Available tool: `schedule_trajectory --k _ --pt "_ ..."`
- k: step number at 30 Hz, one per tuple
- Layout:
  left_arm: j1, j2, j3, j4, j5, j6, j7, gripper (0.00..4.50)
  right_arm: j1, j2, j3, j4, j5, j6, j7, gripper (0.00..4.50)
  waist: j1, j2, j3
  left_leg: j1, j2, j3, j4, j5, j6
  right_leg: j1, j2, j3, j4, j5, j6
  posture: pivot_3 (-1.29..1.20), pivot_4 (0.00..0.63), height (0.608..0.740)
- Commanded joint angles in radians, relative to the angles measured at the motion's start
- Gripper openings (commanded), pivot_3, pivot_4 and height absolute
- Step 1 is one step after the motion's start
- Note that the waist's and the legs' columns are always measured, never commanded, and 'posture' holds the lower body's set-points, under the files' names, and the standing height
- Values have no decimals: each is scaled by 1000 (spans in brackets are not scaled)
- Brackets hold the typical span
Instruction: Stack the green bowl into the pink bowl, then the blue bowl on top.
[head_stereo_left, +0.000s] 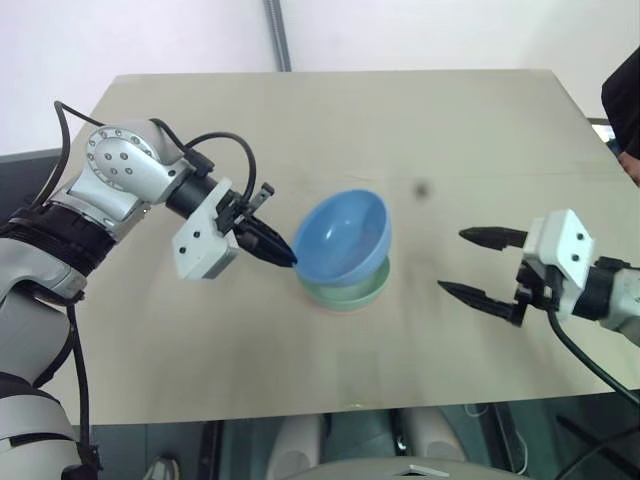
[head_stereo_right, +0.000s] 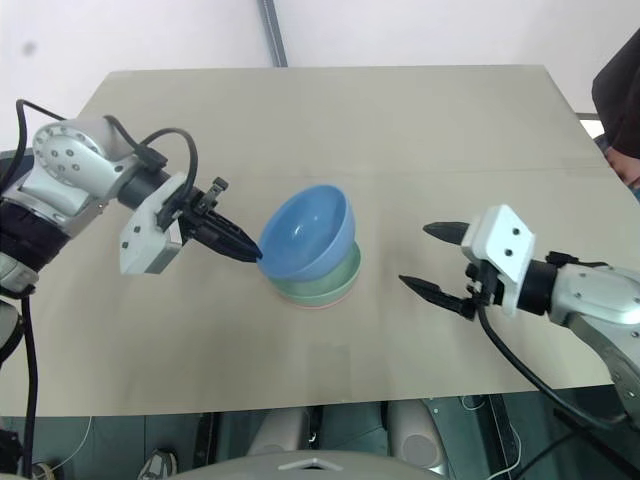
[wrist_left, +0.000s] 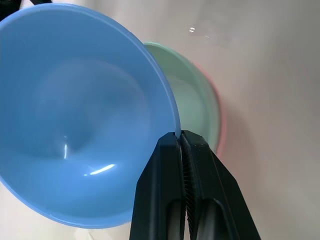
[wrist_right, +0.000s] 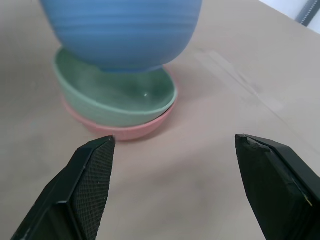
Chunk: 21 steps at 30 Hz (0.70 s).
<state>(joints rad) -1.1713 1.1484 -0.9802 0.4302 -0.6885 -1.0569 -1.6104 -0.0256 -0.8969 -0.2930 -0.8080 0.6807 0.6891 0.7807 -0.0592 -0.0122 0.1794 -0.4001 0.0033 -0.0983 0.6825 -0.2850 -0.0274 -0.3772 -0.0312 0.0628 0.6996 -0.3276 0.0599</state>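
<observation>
Nearest to me, my right gripper (head_stereo_left: 478, 266) hangs above the near right part of the table (head_stereo_left: 460, 120), its two black fingers spread wide with nothing between them. It is well apart from the bowls and points toward them; from its wrist view I look straight between the fingers at the stack.

Further in, near the middle of the table, sits the stack itself. The pink bowl (wrist_right: 131, 131) is at the bottom, on the tabletop, showing as a thin salmon rim. The green bowl (wrist_right: 95, 102) is nested inside it, so I judge the first half of the job done.

My left gripper (head_stereo_left: 283, 254) comes in from the left, angled downward, with its jaws pinched together on the rim of the blue bowl (head_stereo_left: 342, 238). The left wrist view shows the rim caught between the two fingers. The blue bowl is tilted, its opening turned toward my left arm, and its base dips into the green bowl. I cannot quite tell whether the base is already resting on the green bowl's inner wall or hanging just clear of it.

What remains, as I read it, is to level the blue bowl, settle it down into the green one, and let go of the rim.

Beyond the stack the table runs on to a pale wall.
</observation>
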Motion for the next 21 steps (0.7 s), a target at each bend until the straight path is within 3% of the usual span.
schedule_trajectory --k 1,5,8,10,12,13,18,21 --pt "-29 26 -36 22 -19 -54 -4 16 35 -13 -91 -32 20 -57 49 4173 0 0 0 0 0 0 0 0 0 0 0 0 0 0 0 0 150 740" --pt "-38 18 -62 35 -13 -80 -4 16 45 -15 -119 -29 39 -91 86 4173 0 0 0 1 0 0 1 0 0 1 0 0 1 0 0 0 150 740" --pt "-42 13 -64 47 0 -92 -4 878 46 -16 -123 -29 50 -109 102 4173 2 0 0 1 0 0 1 0 0 1 0 0 1 0 0 0 150 740" --pt "-39 8 -59 50 -5 -91 -4 1657 43 -17 -117 -28 51 -113 100 4173 2 0 0 1 0 0 1 0 0 1 0 0 1 0 0 0 150 740" --pt "-35 0 -42 56 -8 -84 -4 2753 41 -16 -113 -29 56 -113 96 4173 3 0 0 1 0 0 1 0 0 1 0 0 1 0 0 0 150 740" --pt "-31 -3 -24 58 -14 -72 -4 3027 40 -16 -111 -30 57 -113 95 4173 3 0 0 1 0 0 1 0 0 1 0 0 1 0 0 0 150 740" --pt "37 -34 205 54 -56 143 28 3027 36 -7 -93 -29 65 -90 58 4173 4 0 0 0 1 0 2 0 0 1 0 0 1 0 0 0 150 740" --pt "135 24 374 -40 3 466 269 3027 -12 20 -45 -21 108 -21 -37 4173 -6 0 0 1 1 -1 2 0 0 1 0 0 1 0 0 0 150 740"
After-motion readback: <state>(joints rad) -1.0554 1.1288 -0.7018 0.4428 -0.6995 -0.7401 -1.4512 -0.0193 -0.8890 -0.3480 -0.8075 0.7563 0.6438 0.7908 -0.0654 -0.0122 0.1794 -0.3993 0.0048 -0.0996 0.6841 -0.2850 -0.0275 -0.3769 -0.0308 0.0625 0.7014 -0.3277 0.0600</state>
